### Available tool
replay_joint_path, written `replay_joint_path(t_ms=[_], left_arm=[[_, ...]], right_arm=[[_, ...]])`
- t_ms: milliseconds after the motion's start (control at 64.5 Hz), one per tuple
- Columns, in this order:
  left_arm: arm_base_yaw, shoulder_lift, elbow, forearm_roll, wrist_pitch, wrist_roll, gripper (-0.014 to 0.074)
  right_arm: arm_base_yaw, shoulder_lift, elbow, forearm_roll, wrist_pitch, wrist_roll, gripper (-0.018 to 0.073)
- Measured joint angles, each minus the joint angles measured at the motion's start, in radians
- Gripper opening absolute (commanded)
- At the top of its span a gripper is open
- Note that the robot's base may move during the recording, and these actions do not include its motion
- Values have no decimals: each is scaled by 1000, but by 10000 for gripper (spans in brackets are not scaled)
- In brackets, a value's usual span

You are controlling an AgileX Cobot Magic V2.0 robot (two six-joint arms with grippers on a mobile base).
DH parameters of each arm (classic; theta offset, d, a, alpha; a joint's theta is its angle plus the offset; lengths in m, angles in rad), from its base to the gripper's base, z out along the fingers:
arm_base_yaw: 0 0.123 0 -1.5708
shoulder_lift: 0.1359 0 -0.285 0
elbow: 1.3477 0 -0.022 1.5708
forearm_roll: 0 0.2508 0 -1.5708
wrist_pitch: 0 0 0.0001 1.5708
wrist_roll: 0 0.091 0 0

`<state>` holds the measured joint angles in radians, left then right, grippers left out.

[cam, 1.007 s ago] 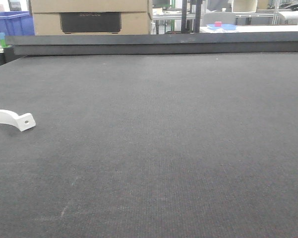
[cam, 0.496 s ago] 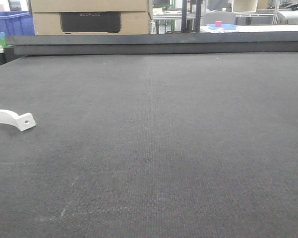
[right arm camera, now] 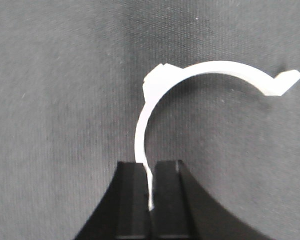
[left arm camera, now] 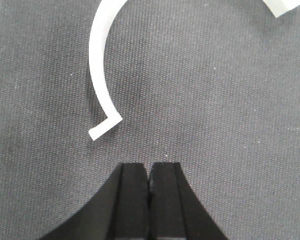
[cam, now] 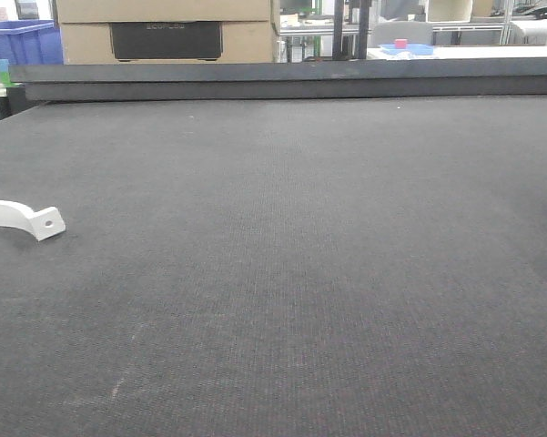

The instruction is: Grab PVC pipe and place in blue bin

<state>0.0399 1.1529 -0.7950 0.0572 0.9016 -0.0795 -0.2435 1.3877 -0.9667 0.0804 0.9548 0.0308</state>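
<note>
White PVC pipe (right arm camera: pixel 214 66) is clamped by the right hand (right arm camera: pixel 150 172) — the left hand (left arm camera: pixel 150 172) is shown closed, over the surface (left arm camera: pixel 229 110).

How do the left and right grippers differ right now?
The left gripper is shut on nothing, fingers touching; the right gripper is shut on one end of a PVC pipe. Ahead of the left, a second pipe lies flat, untouched; the right's juts forward. Both have black fingers above the dark mat.
</note>
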Motion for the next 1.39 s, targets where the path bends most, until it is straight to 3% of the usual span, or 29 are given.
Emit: replay_joint_path(t_ms=[62,263,945,1100,1209,1395], left_arm=[[0,0,0,0,0,0,-111],[0,0,0,-7,0,0,-111],[0,0,0,-9,0,0,-111],[0,0,-1,-11,0,0,-111],[0,0,-1,-20,0,0,-111],[0,4,-44,-25,32,-14,-111]], right_arm=[[0,63,-43,0,23,30,210],[0,187,-82,12,46,92,192],[0,303,-90,20,-4,109,188],[0,306,-93,13,2,109,55],[0,306,-95,17,2,112,-158],[0,302,-95,17,2,109,-159]])
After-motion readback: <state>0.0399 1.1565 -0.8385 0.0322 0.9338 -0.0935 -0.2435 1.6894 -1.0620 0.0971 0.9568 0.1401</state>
